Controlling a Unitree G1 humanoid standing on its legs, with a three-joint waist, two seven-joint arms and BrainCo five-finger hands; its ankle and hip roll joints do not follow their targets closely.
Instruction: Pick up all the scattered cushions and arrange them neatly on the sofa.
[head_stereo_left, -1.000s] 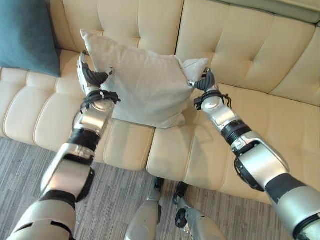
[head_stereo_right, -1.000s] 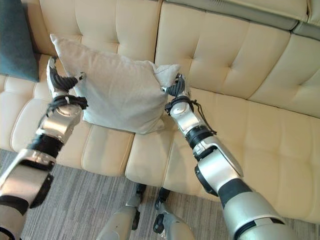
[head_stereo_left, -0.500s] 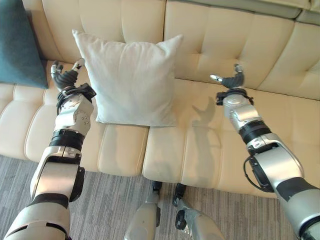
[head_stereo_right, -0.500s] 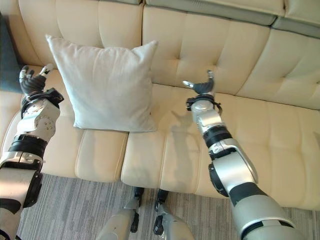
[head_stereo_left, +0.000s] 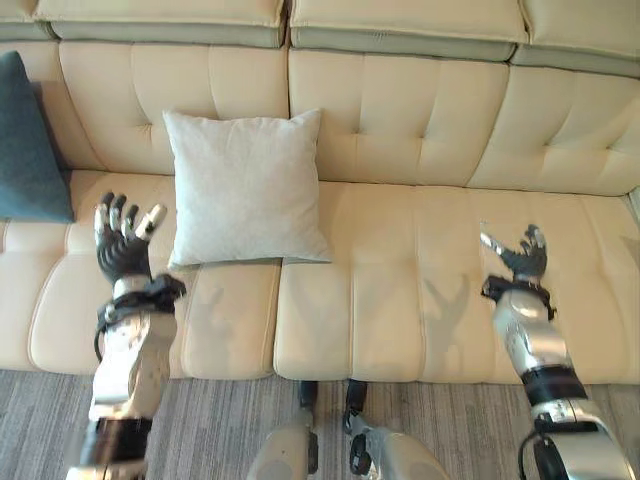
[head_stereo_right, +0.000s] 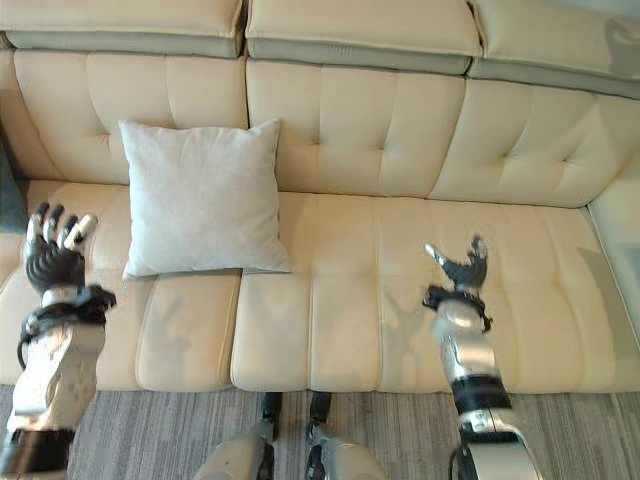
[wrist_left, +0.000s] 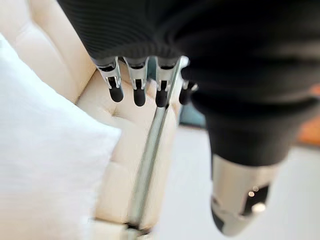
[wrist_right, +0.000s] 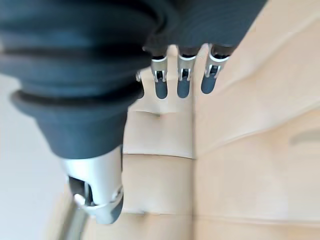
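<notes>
A pale grey cushion (head_stereo_left: 245, 187) stands upright on the cream sofa (head_stereo_left: 400, 290), leaning against the backrest left of the middle. A teal cushion (head_stereo_left: 28, 150) leans at the sofa's far left end. My left hand (head_stereo_left: 122, 243) hovers open over the seat just left of the grey cushion, apart from it. Over the right part of the seat my right hand (head_stereo_left: 520, 256) is open too, holding nothing. In the left wrist view the straight fingers (wrist_left: 137, 87) point past the white cushion (wrist_left: 45, 170). The right wrist view has the fingers (wrist_right: 182, 82) above bare sofa padding (wrist_right: 240, 130).
Grey striped carpet (head_stereo_left: 230, 425) runs along the sofa's front edge. The seat between the grey cushion and my right hand is bare, as is the right end of the sofa (head_stereo_right: 560, 290).
Both hands let go of the grey cushion and drew back toward the sofa's front, spreading apart. The cushion stays propped against the backrest. The camera has pulled back and up.
</notes>
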